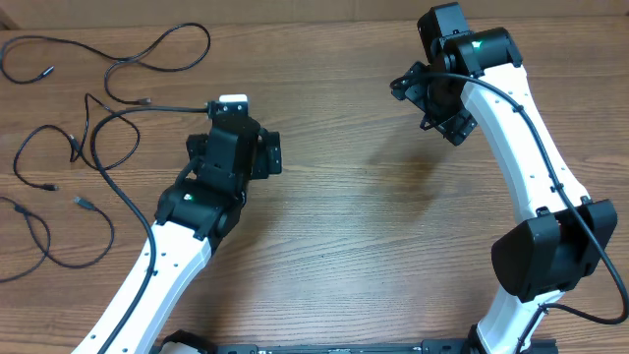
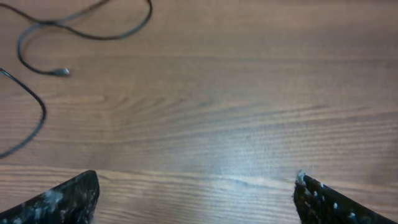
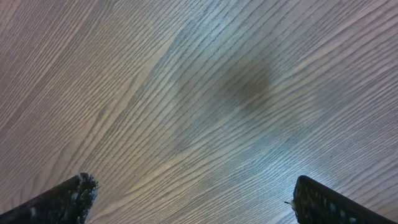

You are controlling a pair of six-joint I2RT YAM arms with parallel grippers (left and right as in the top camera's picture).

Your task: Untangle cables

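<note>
The cables lie as separate loose black strands on the left of the wooden table. One long strand [image 1: 162,44] loops along the far left. Another [image 1: 84,123] curls below it, and a third [image 1: 39,236] lies near the left edge. My left gripper [image 1: 234,106] is open and empty, to the right of the strands and touching none. In the left wrist view, a strand with a small plug [image 2: 60,72] lies beyond the open jaws [image 2: 196,196]. My right gripper [image 1: 430,103] is open and empty over bare wood at the far right, where the right wrist view shows only its open jaws [image 3: 193,199].
A thicker black cable [image 1: 167,108] runs from the left arm out over the table, among the thin strands. The right arm's white links [image 1: 536,147] stretch along the right side. The table's far edge runs along the top of the overhead view.
</note>
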